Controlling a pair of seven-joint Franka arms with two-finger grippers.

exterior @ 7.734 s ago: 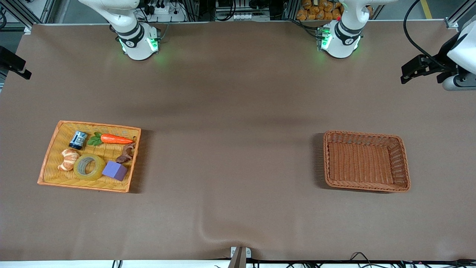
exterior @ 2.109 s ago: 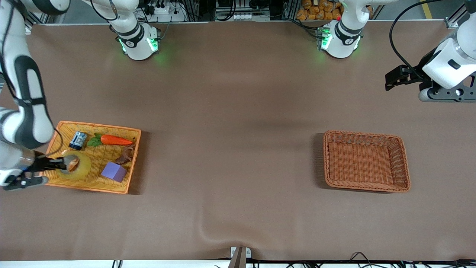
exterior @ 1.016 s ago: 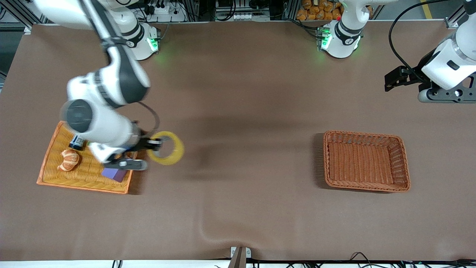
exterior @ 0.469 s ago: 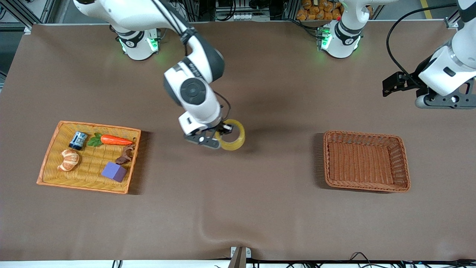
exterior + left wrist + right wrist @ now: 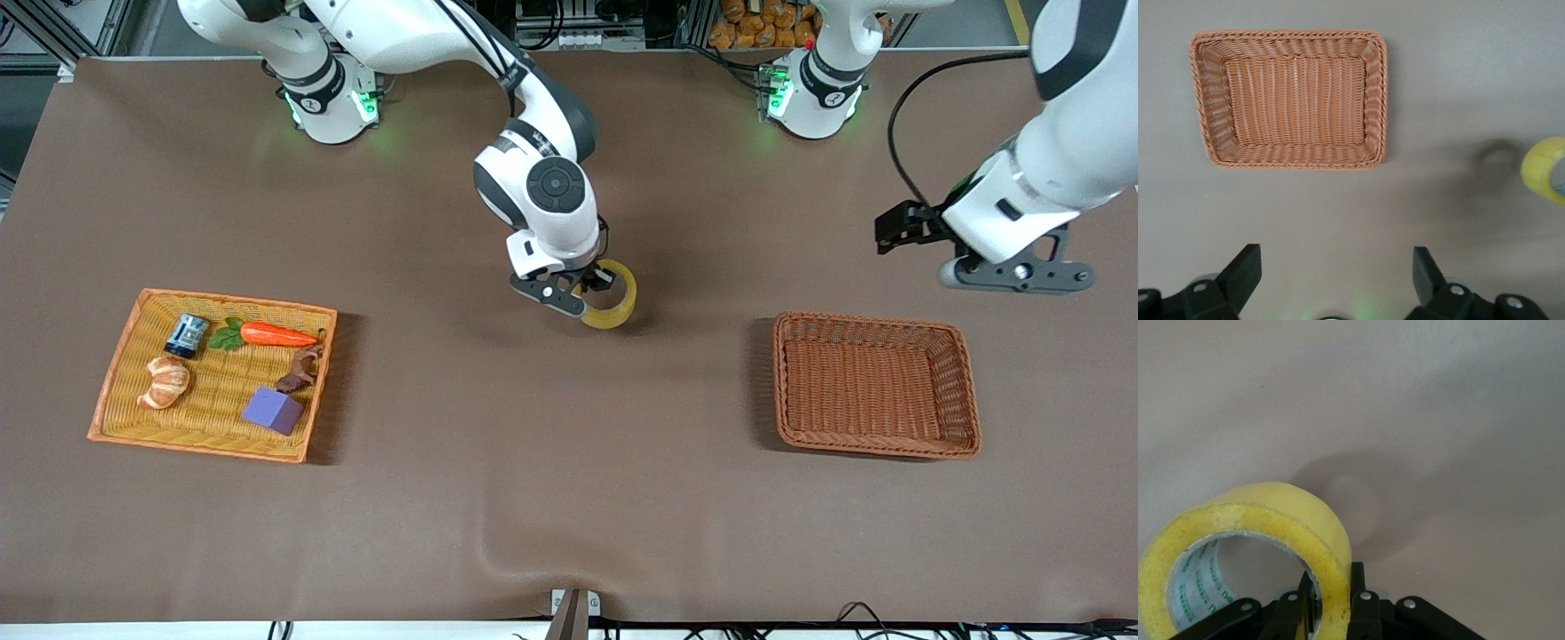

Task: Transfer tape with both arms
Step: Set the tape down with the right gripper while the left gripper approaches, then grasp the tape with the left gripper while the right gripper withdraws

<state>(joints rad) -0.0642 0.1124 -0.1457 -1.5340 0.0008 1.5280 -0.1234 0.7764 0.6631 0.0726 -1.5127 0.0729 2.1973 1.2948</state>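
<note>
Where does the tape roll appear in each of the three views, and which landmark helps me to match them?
Front view: the tape hangs from the shut right tool over the table's middle.
Left wrist view: a yellow arc of the tape shows at the picture's edge.
Right wrist view: the tape fills the foreground, its wall pinched.
Shared landmark: the tape's shadow on the brown table.

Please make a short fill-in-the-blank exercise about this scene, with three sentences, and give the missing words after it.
1. The right gripper is shut on the ____.
2. The left gripper has its fingers ____ and holds nothing.
3. The brown wicker basket contains ____.

Missing words: tape; open; nothing
</note>
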